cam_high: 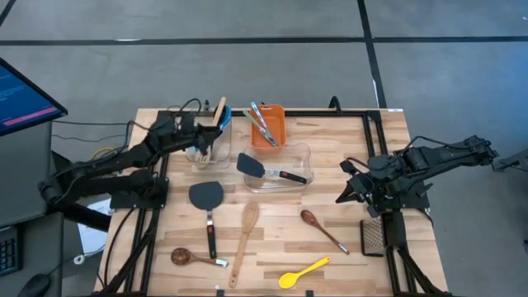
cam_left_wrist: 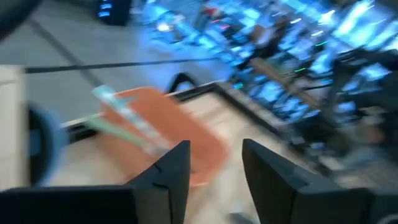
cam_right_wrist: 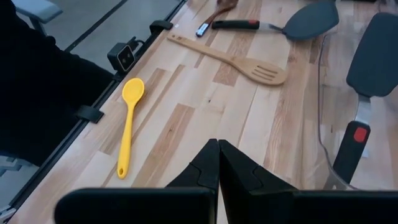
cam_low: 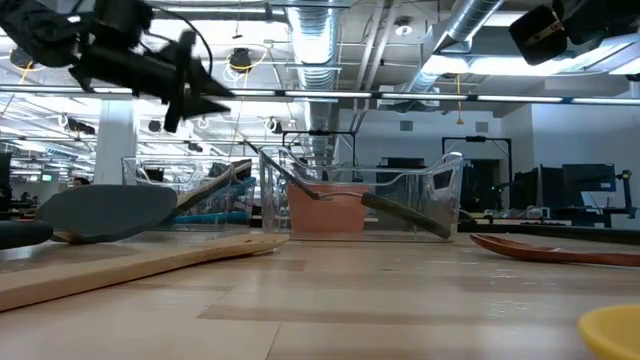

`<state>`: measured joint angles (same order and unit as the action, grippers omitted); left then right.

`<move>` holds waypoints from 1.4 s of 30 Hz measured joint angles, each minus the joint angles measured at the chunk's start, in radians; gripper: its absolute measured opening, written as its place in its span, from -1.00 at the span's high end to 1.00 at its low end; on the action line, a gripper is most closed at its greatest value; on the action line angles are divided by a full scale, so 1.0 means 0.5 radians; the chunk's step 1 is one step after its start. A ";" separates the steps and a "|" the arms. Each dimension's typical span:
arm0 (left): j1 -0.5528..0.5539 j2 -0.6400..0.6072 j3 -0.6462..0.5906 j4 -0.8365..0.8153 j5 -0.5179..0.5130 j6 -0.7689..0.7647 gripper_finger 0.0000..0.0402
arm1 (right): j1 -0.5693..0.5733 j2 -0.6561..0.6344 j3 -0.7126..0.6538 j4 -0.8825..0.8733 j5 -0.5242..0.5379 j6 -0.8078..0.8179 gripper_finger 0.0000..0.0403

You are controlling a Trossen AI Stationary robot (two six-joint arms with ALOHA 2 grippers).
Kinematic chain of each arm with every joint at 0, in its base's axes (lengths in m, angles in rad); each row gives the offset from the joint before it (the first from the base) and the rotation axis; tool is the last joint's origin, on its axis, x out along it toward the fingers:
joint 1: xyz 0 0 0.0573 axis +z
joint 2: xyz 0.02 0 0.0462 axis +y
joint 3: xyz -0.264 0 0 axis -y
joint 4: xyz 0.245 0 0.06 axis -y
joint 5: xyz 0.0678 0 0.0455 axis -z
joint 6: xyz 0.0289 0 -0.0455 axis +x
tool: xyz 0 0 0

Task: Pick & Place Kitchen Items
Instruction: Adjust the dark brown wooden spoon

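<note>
Left gripper (cam_high: 200, 132) hovers over the tub, jaws parted, empty; right gripper (cam_high: 345, 195) clenched – yellow spoon (cam_high: 303, 272) looks light, slippery – grip mid-handle

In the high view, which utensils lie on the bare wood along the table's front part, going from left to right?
Small brown spoon → black turner → wooden slotted spatula → yellow spoon → dark wooden spoon.

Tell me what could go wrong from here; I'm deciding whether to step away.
The left hand, fingers apart, hovers right over the clear tub of upright utensils; a low move might knock them or tip the tub. The black turner overhangs the second tub's rim and could slide out if bumped.
</note>
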<state>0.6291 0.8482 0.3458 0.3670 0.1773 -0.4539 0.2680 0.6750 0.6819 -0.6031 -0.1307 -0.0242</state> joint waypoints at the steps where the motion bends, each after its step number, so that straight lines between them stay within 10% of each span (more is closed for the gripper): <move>1: -0.023 -0.050 0.000 0.002 0.034 -0.033 0.40 | 0.000 0.000 0.000 0.018 0.000 -0.001 1.00; 14: -0.734 -0.391 0.000 0.050 0.002 0.131 0.97 | 0.000 0.000 0.000 0.249 0.000 -0.001 1.00; 26: -1.344 -0.328 0.000 0.046 -0.620 0.492 0.99 | 0.000 0.000 0.000 0.356 0.000 -0.001 1.00; 42: -1.571 0.041 0.003 0.037 -0.613 0.561 0.99 | -0.001 0.001 0.000 0.596 0.002 -0.001 1.00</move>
<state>-0.1562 0.8687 0.3473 0.3853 -0.1291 -0.1731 0.2675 0.6754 0.6819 -0.3052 -0.1298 -0.0246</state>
